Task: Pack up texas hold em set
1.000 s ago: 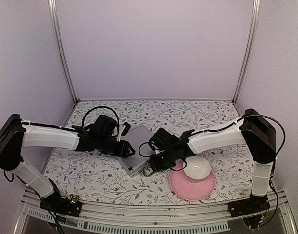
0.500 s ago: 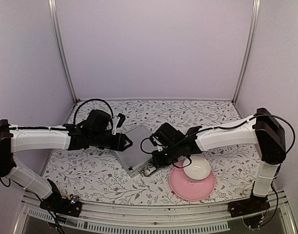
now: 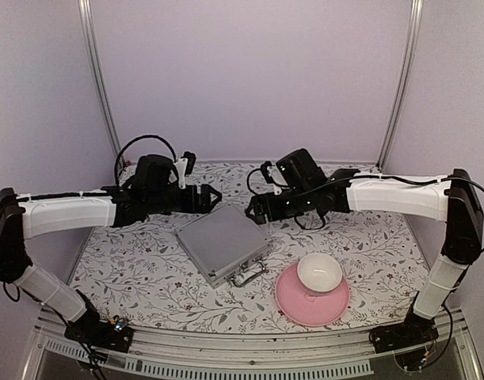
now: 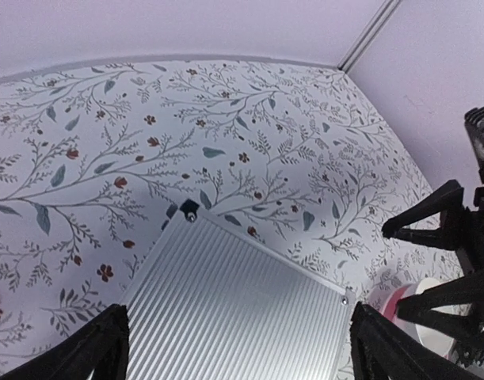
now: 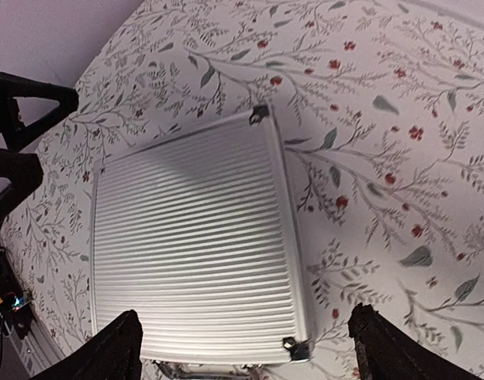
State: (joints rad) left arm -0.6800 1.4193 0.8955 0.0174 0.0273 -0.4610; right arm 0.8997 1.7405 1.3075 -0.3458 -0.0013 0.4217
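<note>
The floral surface (image 3: 146, 277) carries the closed silver briefcase (image 3: 220, 241), which lies flat just beneath and between the left gripper (image 3: 212, 196) and right gripper (image 3: 255, 210) — both with jaws apart, empty. A pink plate (image 3: 293, 307) on the near side of the right gripper holds a white bowl (image 3: 319, 271).

— Couldn't see inside the silver briefcase (image 3: 222, 241): lid shut flat. Found its near edge cut off at the bottom of the left wrist view.

— Caught only a scrap of the metal handle (image 3: 246, 275) from the right wrist. Glimpsed a mere sliver of pink plate (image 4: 384, 301) behind the right gripper (image 4: 392, 271).
</note>
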